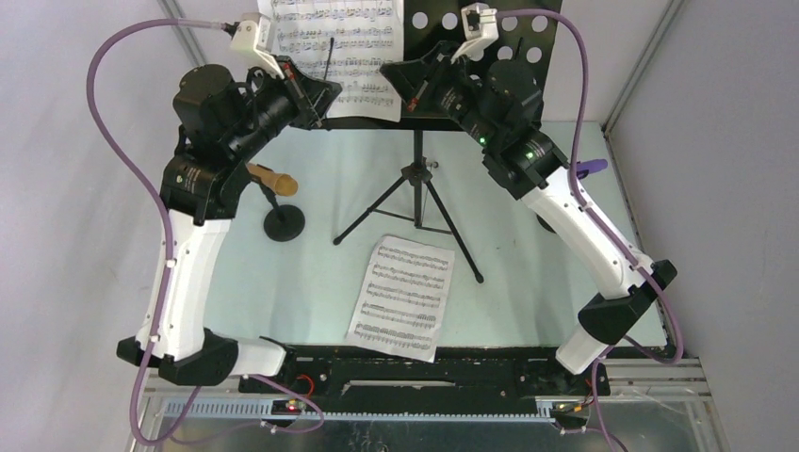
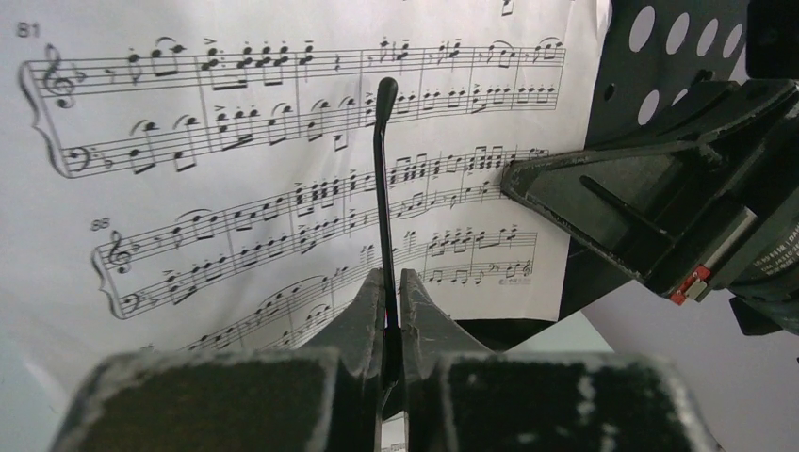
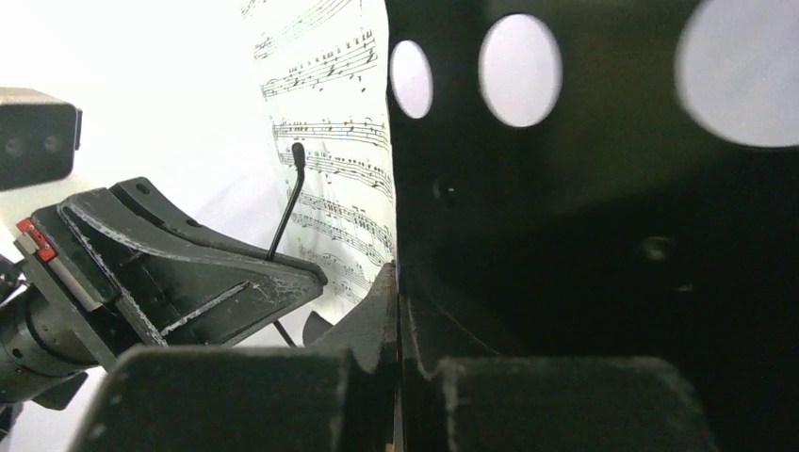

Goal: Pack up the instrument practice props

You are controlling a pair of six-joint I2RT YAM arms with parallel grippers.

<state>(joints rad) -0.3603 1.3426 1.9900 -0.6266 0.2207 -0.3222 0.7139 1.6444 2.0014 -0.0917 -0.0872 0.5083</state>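
Seen from above, a black perforated music rack (image 1: 528, 28) stood at the far edge of the table (image 1: 273, 301), its tripod legs (image 1: 419, 202) spread across the middle. A sheet-music page (image 1: 339, 38) leaned on the rack's left half.

The left gripper (image 1: 325, 94) met the page's lower edge. In the left wrist view its jaws were pinched tight on a thin black wire arm (image 2: 386, 188) that stood upright across the page. The right gripper (image 1: 403, 83) sat just beside it at the page's right edge. In the right wrist view its jaws were drawn to a thin slit, and whether paper lay between them could not be told.

A loose page (image 1: 402, 297) lay flat near the front edge, just beside one tripod leg. A tan microphone (image 1: 273, 177) rested tilted in a black round-based holder (image 1: 283, 224) left of the legs, close to the left arm. A purple microphone (image 1: 590, 168) peeked out behind the right arm. Bare table lay between the holder and the loose page.
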